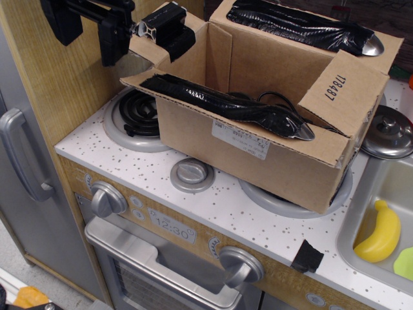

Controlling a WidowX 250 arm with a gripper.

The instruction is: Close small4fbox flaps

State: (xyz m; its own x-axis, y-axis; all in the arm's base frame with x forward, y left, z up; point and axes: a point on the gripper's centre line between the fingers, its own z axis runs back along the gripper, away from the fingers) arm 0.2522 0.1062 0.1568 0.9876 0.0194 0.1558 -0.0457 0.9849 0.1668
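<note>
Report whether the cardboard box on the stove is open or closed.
Open. The small4fbox has three flaps standing up or splayed outward, the right short one leaning inward, interior visible.

Cut off by the top edge: gripper (129,29), jaws' stance unclear; burner (137,111) half hidden behind small4fbox (258,123).

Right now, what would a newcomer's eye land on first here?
The open small4fbox sitting across the toy stove's burners, its flaps up or half folded, with crinkled black tape on the long ones. Next, the black pincer at the left short flap, and a yellow banana in the sink at right.
</note>
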